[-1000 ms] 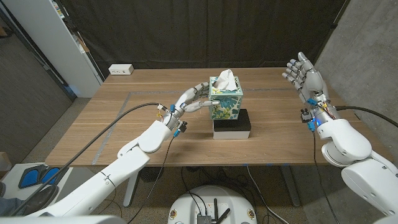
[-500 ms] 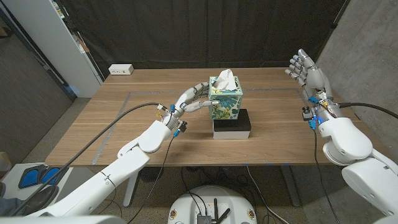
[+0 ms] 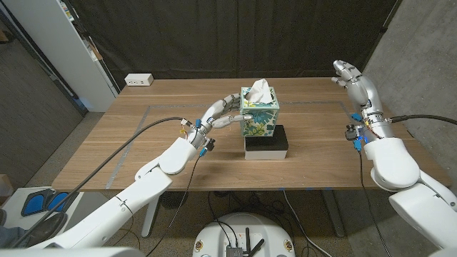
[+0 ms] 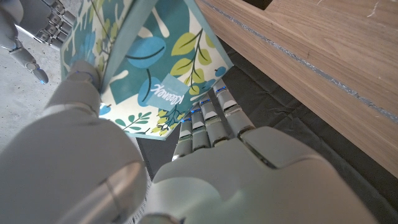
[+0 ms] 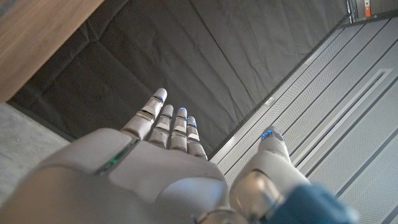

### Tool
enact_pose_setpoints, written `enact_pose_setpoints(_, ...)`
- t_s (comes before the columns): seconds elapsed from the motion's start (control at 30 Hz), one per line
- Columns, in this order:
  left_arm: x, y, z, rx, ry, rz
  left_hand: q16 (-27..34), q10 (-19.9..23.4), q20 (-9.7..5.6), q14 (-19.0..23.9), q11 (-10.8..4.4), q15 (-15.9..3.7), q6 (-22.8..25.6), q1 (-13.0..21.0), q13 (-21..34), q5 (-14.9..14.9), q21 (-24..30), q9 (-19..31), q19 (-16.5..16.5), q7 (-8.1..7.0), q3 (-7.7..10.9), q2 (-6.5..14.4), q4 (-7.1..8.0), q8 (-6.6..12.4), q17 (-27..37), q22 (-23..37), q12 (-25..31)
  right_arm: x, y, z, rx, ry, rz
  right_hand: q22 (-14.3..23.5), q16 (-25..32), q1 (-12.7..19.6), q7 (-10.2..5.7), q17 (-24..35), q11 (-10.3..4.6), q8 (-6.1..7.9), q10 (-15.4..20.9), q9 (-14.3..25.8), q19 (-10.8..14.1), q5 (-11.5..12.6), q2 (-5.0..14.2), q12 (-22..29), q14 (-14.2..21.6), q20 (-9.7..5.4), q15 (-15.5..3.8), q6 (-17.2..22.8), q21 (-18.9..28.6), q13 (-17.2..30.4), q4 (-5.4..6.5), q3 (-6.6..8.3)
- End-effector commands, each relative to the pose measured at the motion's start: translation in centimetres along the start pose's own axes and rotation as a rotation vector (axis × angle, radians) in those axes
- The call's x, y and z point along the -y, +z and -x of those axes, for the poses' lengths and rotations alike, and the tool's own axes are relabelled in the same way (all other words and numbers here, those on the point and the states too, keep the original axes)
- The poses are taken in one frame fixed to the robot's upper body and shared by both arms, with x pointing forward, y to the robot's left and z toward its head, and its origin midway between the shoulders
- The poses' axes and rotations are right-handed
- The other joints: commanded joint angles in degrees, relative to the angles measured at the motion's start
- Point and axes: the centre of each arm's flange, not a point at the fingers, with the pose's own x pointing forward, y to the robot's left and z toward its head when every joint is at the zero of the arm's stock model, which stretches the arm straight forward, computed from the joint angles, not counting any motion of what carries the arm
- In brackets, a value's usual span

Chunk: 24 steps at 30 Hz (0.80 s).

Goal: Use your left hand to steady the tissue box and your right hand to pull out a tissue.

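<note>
A teal leaf-patterned tissue box (image 3: 260,118) is held in the air above a black and white block (image 3: 266,143) near the table's middle. A white tissue (image 3: 258,90) sticks up from its top. My left hand (image 3: 224,113) holds the box from its left side; in the left wrist view the thumb and fingers (image 4: 205,121) press on adjoining faces of the box (image 4: 155,68). My right hand (image 3: 354,78) hangs in the air over the table's far right corner, well away from the box, fingers apart and empty. In the right wrist view the right hand (image 5: 155,162) faces a dark curtain.
A white power strip (image 3: 138,80) lies at the table's far left. A thin taped outline (image 3: 150,107) runs around the table's middle. A white cabinet (image 3: 64,50) stands to the left, and a grey wall (image 3: 421,57) rises at the right.
My right hand has turned at the wrist and drifted a little to the right and away. The left hand and the box have stayed put.
</note>
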Motion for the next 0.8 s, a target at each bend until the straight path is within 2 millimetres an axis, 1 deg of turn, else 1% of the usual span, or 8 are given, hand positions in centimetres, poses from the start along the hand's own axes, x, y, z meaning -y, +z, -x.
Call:
enact_pose_setpoints(0.03,0.07,0.11,-0.2,0.005,-0.002,-0.006,0.21,0.53,-0.13,0.61,-0.11,-0.19,0.5,8.03,0.35,0.22,0.25,0.17,0.59,1.57,-0.24,8.74,-0.04,0.24,0.18,0.33,-0.04,-0.43,0.51,-0.05,0.058,-0.032,0.195,0.24,0.12,0.88,-0.37,-0.06,-0.51,0.31,0.72,0.3,0.36,0.31,-0.18,0.33,0.42,-0.33,-0.11,0.52,0.18,0.06,-0.15,0.52)
enact_pose_setpoints(0.07,0.13,0.03,-0.21,0.004,-0.002,0.002,0.2,0.51,-0.13,0.6,-0.19,-0.19,0.53,8.03,0.37,0.21,0.25,0.17,0.59,1.5,-0.27,8.74,-0.03,0.25,0.19,0.33,-0.05,-0.42,0.63,-0.06,0.07,-0.033,0.242,0.24,0.1,0.93,-0.36,-0.07,-0.6,0.31,0.71,0.3,0.36,0.31,-0.17,0.31,0.38,-0.31,-0.14,0.55,0.17,0.06,-0.16,0.54)
enact_pose_setpoints(0.23,0.16,-0.04,-0.23,-0.001,0.0,0.001,0.13,0.72,-0.06,0.47,-0.15,-0.22,0.56,8.06,0.44,0.21,0.24,0.2,0.53,1.48,-0.38,8.76,-0.02,0.22,0.19,0.33,0.0,-0.65,0.6,0.16,0.08,-0.059,0.263,0.23,0.3,1.77,-0.29,-0.09,-0.89,0.43,1.46,0.32,1.07,0.46,0.18,0.47,1.03,-0.93,-0.64,1.11,0.32,0.07,-0.34,0.99)
enact_pose_setpoints(0.47,0.24,-0.05,-0.35,-0.002,-0.002,-0.001,0.14,0.68,-0.05,0.59,-0.23,-0.24,0.55,8.19,0.54,0.24,0.22,0.23,0.49,1.48,-0.48,8.85,-0.04,0.17,0.2,0.32,-0.06,-0.94,0.88,0.28,0.092,-0.081,0.384,0.22,0.45,2.48,-0.53,-0.11,-0.95,0.54,1.94,0.33,1.37,0.57,0.41,0.54,1.51,-0.99,-0.97,1.66,0.32,0.09,-0.47,1.36)
enact_pose_setpoints(0.53,0.24,-0.1,-0.41,-0.001,-0.006,0.005,0.14,0.66,-0.05,0.6,-0.22,-0.22,0.58,8.21,0.56,0.24,0.21,0.24,0.47,1.46,-0.51,8.87,-0.04,0.17,0.2,0.32,-0.07,-0.99,0.81,0.2,0.083,-0.066,0.374,0.22,0.47,2.65,-0.53,-0.11,-1.01,0.51,2.0,0.34,1.39,0.6,0.46,0.53,1.59,-1.02,-0.96,1.64,0.3,0.09,-0.5,1.44)
enact_pose_setpoints(0.63,0.23,-0.09,-0.46,0.001,-0.003,0.003,0.14,0.66,-0.09,0.62,-0.13,-0.2,0.61,8.24,0.6,0.25,0.21,0.25,0.47,1.43,-0.56,8.91,-0.03,0.16,0.21,0.32,-0.09,-1.11,0.99,0.29,0.092,-0.078,0.441,0.22,0.47,2.96,-0.59,-0.12,-1.13,0.54,2.12,0.34,1.52,0.65,0.56,0.52,1.64,-1.06,-0.99,1.85,0.3,0.1,-0.54,1.59)
enact_pose_setpoints(0.73,0.25,-0.15,-0.53,0.002,0.0,0.008,0.12,0.75,-0.14,0.61,-0.22,-0.16,0.58,8.33,0.64,0.27,0.19,0.27,0.43,1.39,-0.58,8.98,-0.04,0.13,0.21,0.32,-0.08,-1.24,1.32,0.48,0.098,-0.131,0.558,0.22,0.48,3.16,-0.6,-0.12,-1.24,0.52,2.19,0.35,1.56,0.68,0.62,0.52,1.69,-1.07,-1.09,1.88,0.28,0.12,-0.56,1.69)
enact_pose_setpoints(0.8,0.31,-0.16,-0.61,0.001,-0.007,0.011,0.13,0.72,-0.14,0.62,-0.22,-0.17,0.65,8.35,0.66,0.27,0.19,0.28,0.42,1.42,-0.59,9.02,-0.03,0.15,0.22,0.32,-0.1,-1.2,1.27,0.46,0.11,-0.136,0.589,0.22,0.48,3.35,-0.79,-0.13,-1.5,0.53,2.26,0.35,1.69,0.72,0.68,0.52,1.73,-1.08,-1.14,1.98,0.3,0.13,-0.58,1.79)
